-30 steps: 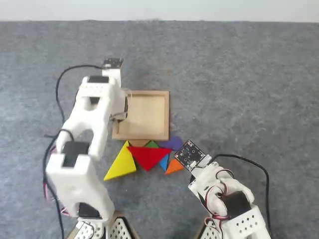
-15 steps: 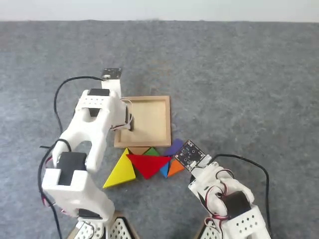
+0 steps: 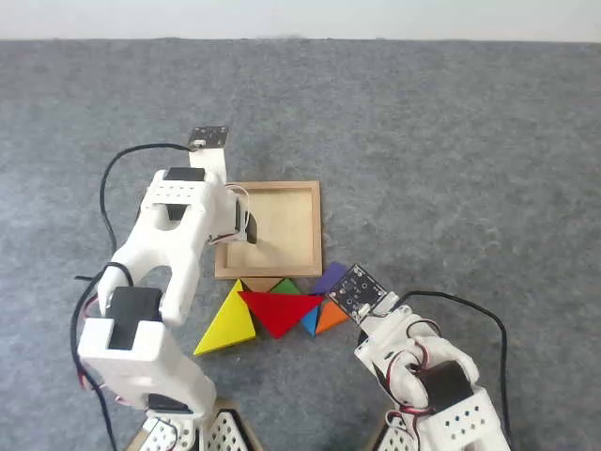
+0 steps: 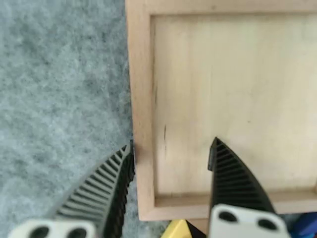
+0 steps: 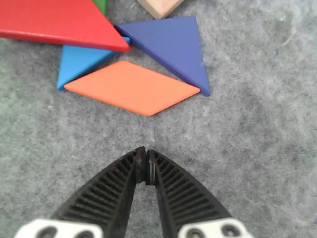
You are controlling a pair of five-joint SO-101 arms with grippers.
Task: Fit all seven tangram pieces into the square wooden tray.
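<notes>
Jaws of the left gripper stand apart and straddle a side rim of the square wooden tray, one finger outside over the grey carpet, the other inside the tray. Jaws of the right gripper are pressed together above the carpet, near the pieces. These lie clustered just beside the tray's near edge: yellow triangle, red triangle, dark blue triangle, orange parallelogram, light blue triangle, green piece.
</notes>
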